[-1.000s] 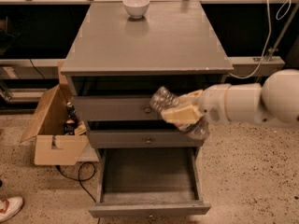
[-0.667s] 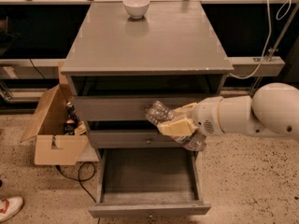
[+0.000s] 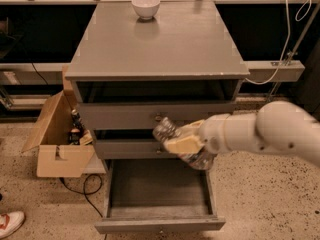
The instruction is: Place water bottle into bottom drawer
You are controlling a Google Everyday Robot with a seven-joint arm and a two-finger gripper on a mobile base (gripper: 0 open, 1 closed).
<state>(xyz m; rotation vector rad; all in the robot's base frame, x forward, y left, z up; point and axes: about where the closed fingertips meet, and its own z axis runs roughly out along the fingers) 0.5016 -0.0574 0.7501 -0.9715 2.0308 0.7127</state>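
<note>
The bottom drawer of the grey cabinet is pulled out and its inside shows bare. My gripper reaches in from the right on a white arm and is shut on the water bottle, a clear ribbed bottle lying tilted. It holds the bottle in front of the middle drawer, above the back part of the open bottom drawer. The bottle's label and cap are hidden by the gripper.
A white bowl stands at the back of the cabinet top. An open cardboard box with bottles in it sits on the floor left of the cabinet. A black cable lies by it. A shoe shows at the lower left.
My gripper has moved left and down with the water bottle, from beside the top drawer's front to in front of the middle drawer, over the open bottom drawer.
</note>
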